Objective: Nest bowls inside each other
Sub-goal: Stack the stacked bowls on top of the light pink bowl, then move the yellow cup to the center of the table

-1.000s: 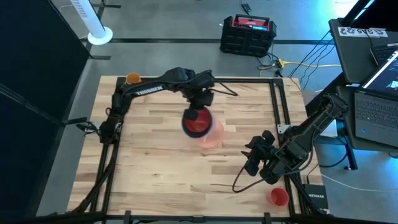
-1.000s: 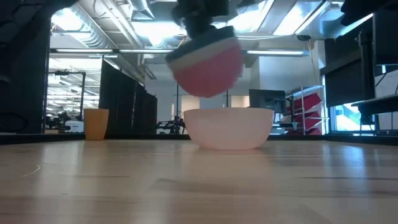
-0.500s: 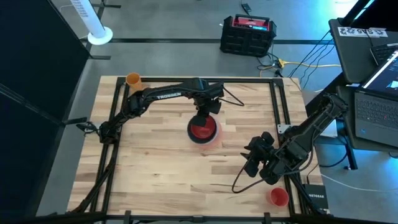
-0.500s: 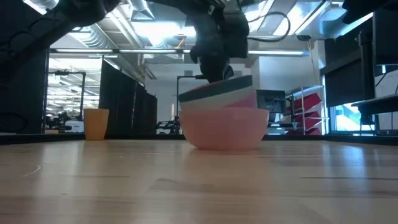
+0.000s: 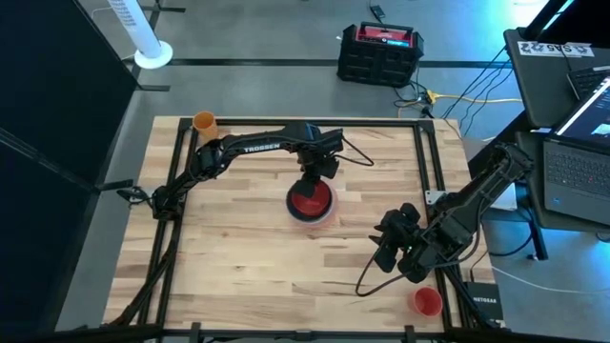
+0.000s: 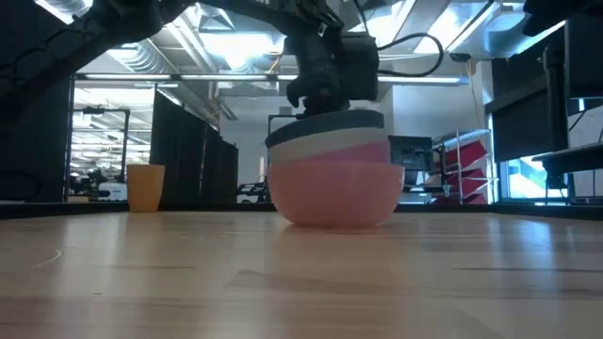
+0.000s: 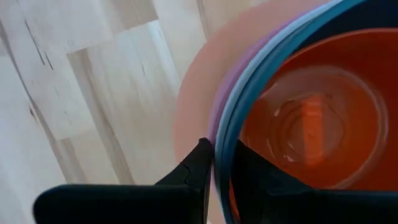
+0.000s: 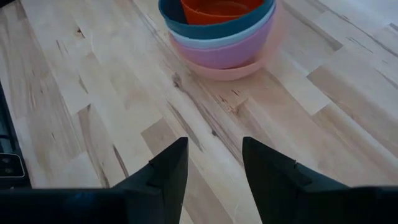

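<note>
My left end effector [image 5: 315,178] hangs directly over one stack of five nested bowls near the middle of the tabletop [image 5: 238,248], its fingers [image 7: 199,163] straddling the far rim of the stack. One finger sits outside the rims and the other inside the red bowl [image 7: 308,118]; I cannot tell whether they clamp the rims or have come free of them.

Counting from the inside out, there is one red bowl, one dark blue bowl [image 8: 214,26], one white bowl [image 8: 219,39], one opaque pink bowl [image 8: 227,53] and one larger translucent pale-pink bowl [image 6: 332,191] that carries the other four and rests on the wood. In the level view from the tabletop the inner bowls sit slightly tilted in the outer one, just beneath my left wrist.

My right end effector [image 5: 386,243] waits well off to the side of the stack, near the tabletop's right front corner, its two fingers [image 8: 163,172] held apart and gripping nothing, pointed toward the bowls.

Two small cups stand clear of the stack: one orange cup [image 5: 204,121] at the far left corner, well behind my left arm, and one red cup [image 5: 425,301] at the front right corner, just beyond my right end effector.
</note>
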Available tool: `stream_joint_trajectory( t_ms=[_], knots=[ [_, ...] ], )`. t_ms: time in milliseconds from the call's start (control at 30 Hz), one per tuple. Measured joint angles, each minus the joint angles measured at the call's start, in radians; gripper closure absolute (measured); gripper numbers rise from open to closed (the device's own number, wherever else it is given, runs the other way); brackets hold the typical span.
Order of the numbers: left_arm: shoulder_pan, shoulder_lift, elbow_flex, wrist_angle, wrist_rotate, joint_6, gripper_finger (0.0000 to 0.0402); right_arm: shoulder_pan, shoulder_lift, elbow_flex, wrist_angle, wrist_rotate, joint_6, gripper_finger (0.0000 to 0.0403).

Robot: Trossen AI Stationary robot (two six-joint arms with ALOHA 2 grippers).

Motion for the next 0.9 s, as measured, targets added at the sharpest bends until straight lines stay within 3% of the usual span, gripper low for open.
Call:
stream_joint_trajectory(
  t_ms=[400,667,800,900],
  knots=[
    [0.003,0.000,-0.014,0.020,-0.003,-0.037,0.0271,0.000,0.002,-0.004,-0.003,0.000,-0.001,0.0262],
    [0.000,-0.008,0.102,-0.181,-0.008,-0.052,0.0255,0.000,0.002,-0.005,-0.023,0.002,-0.012,0.0262],
    [0.011,-0.097,0.087,-0.164,-0.026,-0.095,0.0259,-0.001,0.002,-0.013,-0.025,0.016,-0.024,0.0262],
    [0.080,-0.157,0.066,-0.196,-0.084,-0.149,0.0259,-0.001,0.002,-0.025,-0.017,0.018,-0.022,0.0262]
  ],
)
